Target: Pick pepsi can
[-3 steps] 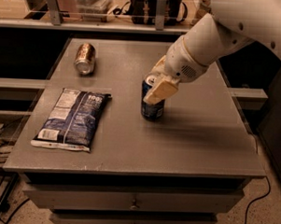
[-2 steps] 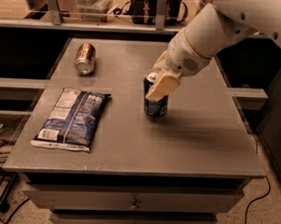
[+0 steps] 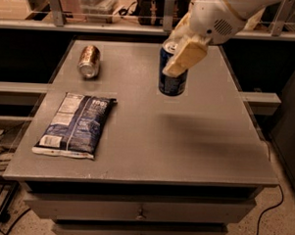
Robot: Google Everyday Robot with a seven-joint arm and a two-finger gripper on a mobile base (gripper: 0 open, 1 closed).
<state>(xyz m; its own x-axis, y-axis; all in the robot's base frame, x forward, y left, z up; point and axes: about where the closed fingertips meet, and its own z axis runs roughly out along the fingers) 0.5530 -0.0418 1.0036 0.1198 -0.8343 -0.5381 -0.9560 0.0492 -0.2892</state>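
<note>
The pepsi can (image 3: 171, 83) is dark navy blue with a silver top and hangs upright in the air above the grey table (image 3: 150, 159), towards its back right. My gripper (image 3: 175, 62) is shut on the can's upper part. One cream fingertip pad (image 3: 185, 56) lies across the can's front; the other finger is hidden behind the can. The white arm (image 3: 220, 17) reaches in from the upper right. The can's shadow falls on the table below it and to the right.
A brownish-gold can (image 3: 88, 61) lies on its side at the back left of the table. A flat blue-and-white snack bag (image 3: 76, 124) lies at the front left. A shelf rail (image 3: 92, 26) runs behind the table. Drawers (image 3: 141, 210) sit below the table's front edge.
The gripper has lifted the pepsi can off the table surface and carried it up. The gold can and the snack bag have not moved.
</note>
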